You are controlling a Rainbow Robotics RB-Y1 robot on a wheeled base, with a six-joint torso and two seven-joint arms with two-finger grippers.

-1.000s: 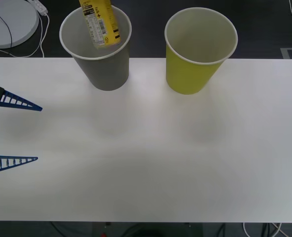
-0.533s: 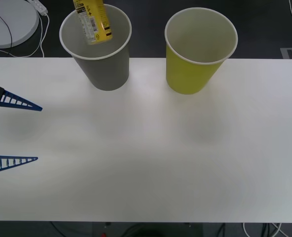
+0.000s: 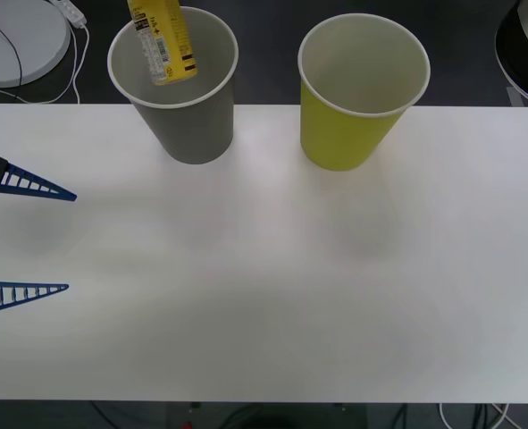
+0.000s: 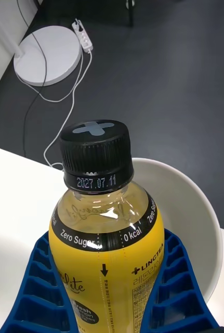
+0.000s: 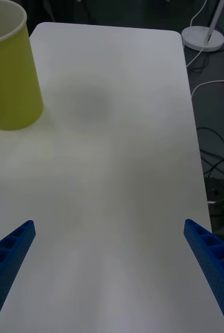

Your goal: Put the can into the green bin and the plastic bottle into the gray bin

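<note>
since a second ago the bottle [image 3: 162, 42] has shifted a little left and up over the gray bin [image 3: 176, 89], its lower end now nearer the bin's left side, while the left gripper [image 3: 70, 241] has stayed put at the table's [image 3: 272, 268] left edge. the right gripper [image 4: 109, 291] clamps the bottle from both sides, its blue ribbed fingers [image 4: 179, 291] pressed against the yellow label just below the shoulder, and the bin's white rim curves behind the bottle in that wrist view. from the front the bottle hangs tilted, its lower end inside the outline of the gray bin's mouth at the far left of the table, its upper part cut off by the frame's top edge. it is clear plastic full of yellow drink, with a black ribbed cap [image 4: 96, 148] bearing a gray cross on top and a printed date on its side, a black band reading zero sugar and 0 kcal, and a yellow label with a barcode panel. the left gripper is spread wide, high over the table. the green bin [image 3: 360, 89] stands upright to the right of the gray one, apart from it, its white inside bare.
</note>
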